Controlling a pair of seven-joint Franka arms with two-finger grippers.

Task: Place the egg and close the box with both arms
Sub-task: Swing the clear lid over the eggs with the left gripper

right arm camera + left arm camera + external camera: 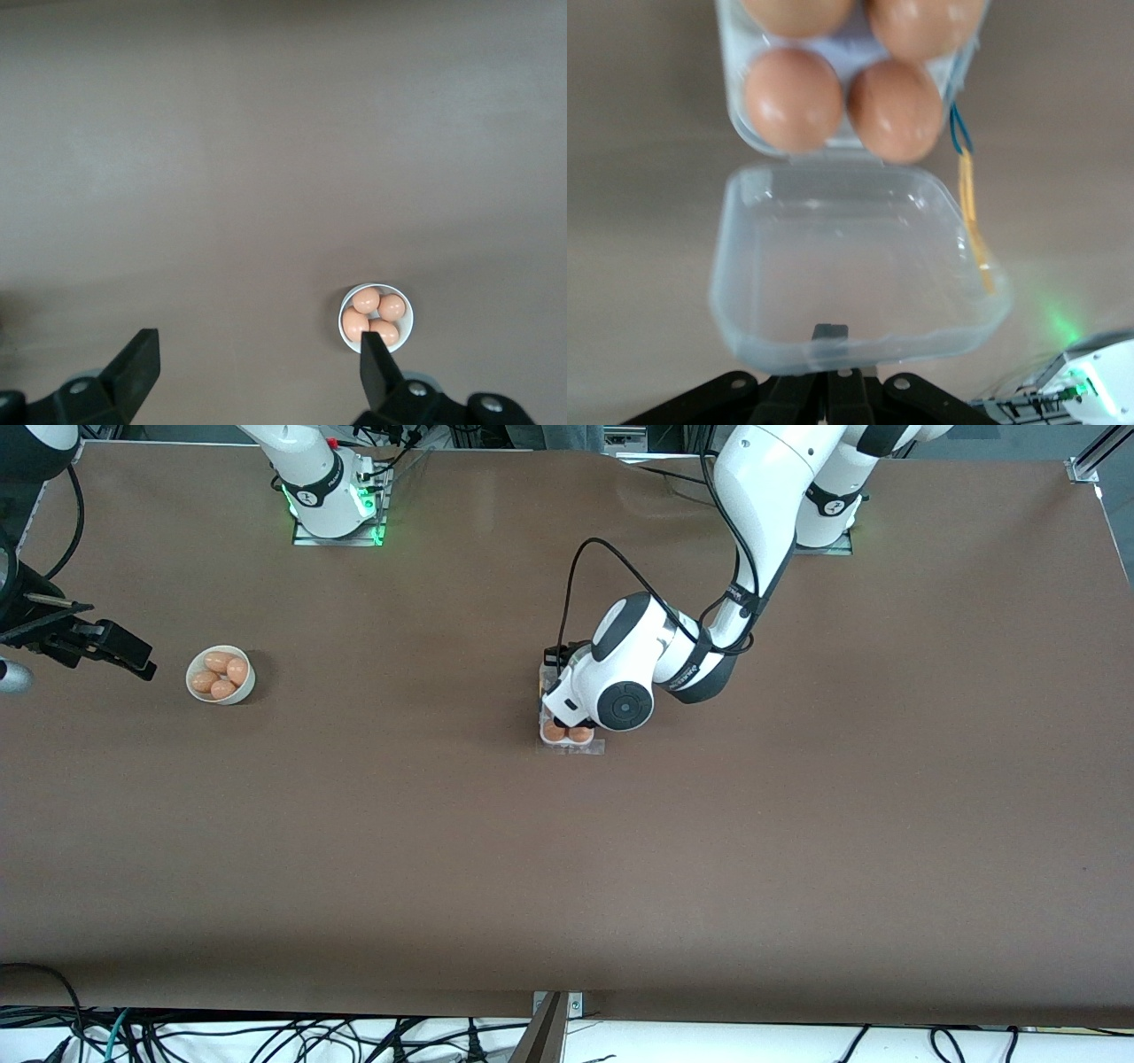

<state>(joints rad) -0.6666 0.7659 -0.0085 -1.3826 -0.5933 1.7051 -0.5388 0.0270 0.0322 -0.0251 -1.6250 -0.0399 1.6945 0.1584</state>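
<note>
One small square clear-plastic egg carton (859, 266) holds four smooth orange-brown eggs (794, 99). One round white bowl (221, 675) holds four more such eggs. Two glossy white robot arms (762, 478) stand at one brown table (620, 868).

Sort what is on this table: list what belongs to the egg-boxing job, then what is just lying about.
Job:
- small clear-plastic four-cell egg box, four orange-brown eggs in it
- its hinged transparent lid, open, pinched by the shut left gripper
- open right gripper, waiting

Lying about:
- round white bowl of spare eggs
- yellow and blue wire beside the box
</note>
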